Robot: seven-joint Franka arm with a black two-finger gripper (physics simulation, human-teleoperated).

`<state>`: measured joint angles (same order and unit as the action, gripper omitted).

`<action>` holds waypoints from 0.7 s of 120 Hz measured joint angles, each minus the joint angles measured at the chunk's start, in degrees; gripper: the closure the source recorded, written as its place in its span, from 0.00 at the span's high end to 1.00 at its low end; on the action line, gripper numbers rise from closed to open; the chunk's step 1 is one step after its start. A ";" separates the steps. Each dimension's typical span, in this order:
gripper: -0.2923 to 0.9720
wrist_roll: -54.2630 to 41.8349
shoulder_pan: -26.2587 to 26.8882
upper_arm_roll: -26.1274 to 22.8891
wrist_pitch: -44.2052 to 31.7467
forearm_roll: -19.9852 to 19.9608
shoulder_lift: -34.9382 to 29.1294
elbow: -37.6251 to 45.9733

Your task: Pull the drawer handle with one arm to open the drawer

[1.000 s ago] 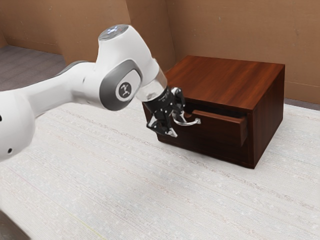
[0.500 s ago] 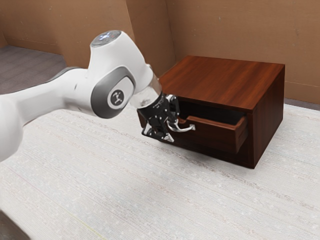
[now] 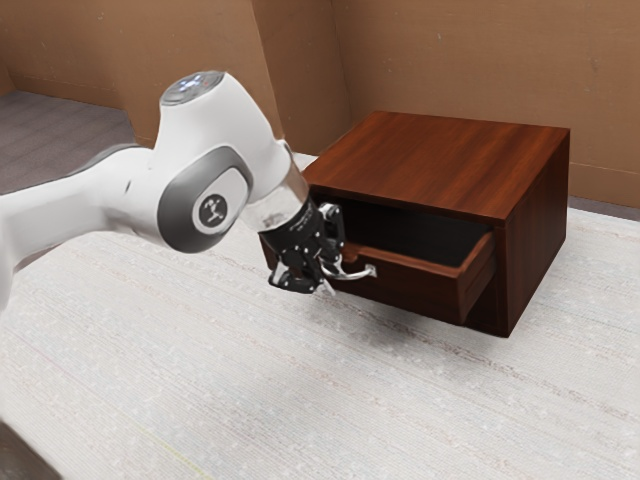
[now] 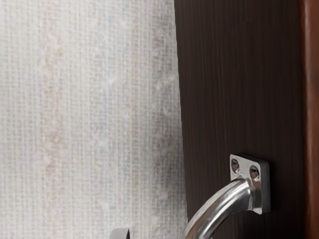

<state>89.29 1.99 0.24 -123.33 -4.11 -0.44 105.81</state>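
A dark wooden cabinet (image 3: pixel 440 165) stands on the pale table at the exterior view's right. Its single drawer (image 3: pixel 425 285) is pulled partway out, leaving a dark gap behind the front panel. My black gripper (image 3: pixel 332 268) sits at the drawer's left end, shut on the curved metal handle (image 3: pixel 358 270). In the wrist view the silver handle (image 4: pixel 222 211) curves up to its screwed mounting plate (image 4: pixel 249 181) on the dark drawer front (image 4: pixel 234 74).
The pale woven tabletop (image 3: pixel 300 390) spreads out in front of the cabinet and below the arm. Brown walls (image 3: pixel 480 50) stand behind the cabinet. My white arm comes in from the exterior view's left.
My gripper has drawn back toward the exterior view's left with the handle in it. The drawer has slid further out of the cabinet.
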 joint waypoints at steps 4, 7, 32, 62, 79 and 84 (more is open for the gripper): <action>0.29 0.01 0.03 0.01 0.00 -0.02 -0.34 0.46; 0.29 0.02 0.04 0.00 -0.01 -0.04 -0.68 0.88; 0.29 0.07 0.13 -0.08 -0.39 -0.07 -3.28 4.02; 0.29 0.14 0.45 0.06 -0.77 0.00 -7.00 7.97; 0.29 0.16 0.60 0.07 -0.81 0.07 -8.80 10.09; 0.29 0.17 0.63 0.07 -0.81 0.08 -9.26 10.58</action>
<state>89.46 2.62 0.32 -124.14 -4.03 -9.71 116.39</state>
